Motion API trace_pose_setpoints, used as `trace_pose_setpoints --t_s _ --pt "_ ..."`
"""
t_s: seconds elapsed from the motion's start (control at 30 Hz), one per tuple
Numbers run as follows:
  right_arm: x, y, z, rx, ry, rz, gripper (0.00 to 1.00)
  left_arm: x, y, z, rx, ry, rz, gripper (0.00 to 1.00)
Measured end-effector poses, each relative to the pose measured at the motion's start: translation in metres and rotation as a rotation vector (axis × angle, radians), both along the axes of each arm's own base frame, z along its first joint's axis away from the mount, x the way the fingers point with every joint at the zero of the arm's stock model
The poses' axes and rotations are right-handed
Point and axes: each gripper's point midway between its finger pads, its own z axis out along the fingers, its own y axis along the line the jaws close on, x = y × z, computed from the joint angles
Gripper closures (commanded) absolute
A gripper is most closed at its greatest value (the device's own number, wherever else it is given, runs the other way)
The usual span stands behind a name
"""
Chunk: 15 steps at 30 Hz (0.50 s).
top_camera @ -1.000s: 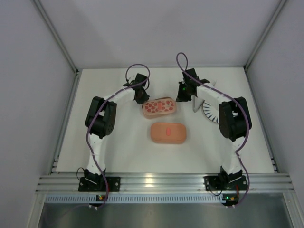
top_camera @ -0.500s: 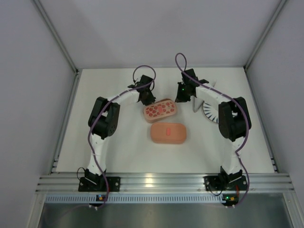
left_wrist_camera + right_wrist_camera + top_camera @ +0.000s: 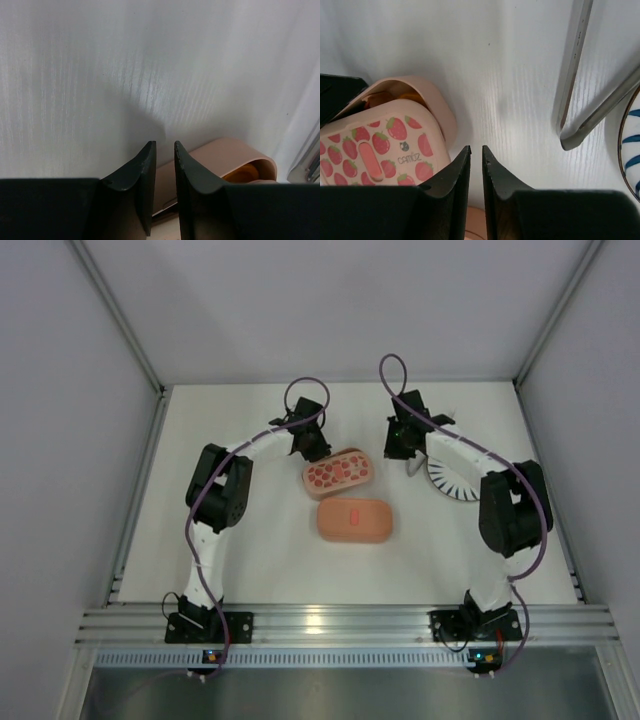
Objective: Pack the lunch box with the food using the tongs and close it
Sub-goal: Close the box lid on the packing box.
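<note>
1. Your left gripper [image 3: 164, 146] has its jaws narrow, just a slit with nothing in it. Your right gripper [image 3: 475, 149] is the same, narrow and empty.
2. The lunch box [image 3: 338, 472] sits mid-table, with your left gripper at its 10 o'clock and the right at its 2 o'clock.
3. Its strawberry lid [image 3: 380, 145] lies askew, so the tray rim [image 3: 440, 107] and an orange piece [image 3: 242, 173] show past it.
4. The tongs [image 3: 574, 70] lie loose on the table at the box's 3 o'clock, beside the striped plate [image 3: 630, 145]. A second pink box [image 3: 355, 520], closed, is at 6 o'clock.
5. If you press the lid down while it's off-line, it will likely jam on the rim or pinch food.
6. If you push from one end only, the light box will probably skid toward the tongs.
</note>
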Motion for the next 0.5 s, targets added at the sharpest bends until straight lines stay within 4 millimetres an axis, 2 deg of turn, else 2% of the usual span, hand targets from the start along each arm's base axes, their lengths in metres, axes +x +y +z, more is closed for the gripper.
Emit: trace_pose_setpoints --t_s 0.13,0.2,0.3,0.5 --pt "-0.009 0.000 0.026 0.007 -0.057 0.017 0.86 0.000 -0.004 0.002 -0.017 -0.002 -0.014 0.73" --pt "-0.018 0.003 0.029 0.006 -0.063 0.037 0.86 0.000 -0.006 0.002 -0.023 -0.002 -0.021 0.73" --pt "-0.037 0.010 0.022 0.006 -0.041 0.072 0.86 0.001 -0.011 0.001 -0.032 -0.003 -0.034 0.73" --pt "-0.076 0.029 -0.005 -0.011 0.036 0.158 0.86 -0.001 -0.021 -0.002 -0.052 0.000 -0.063 0.73"
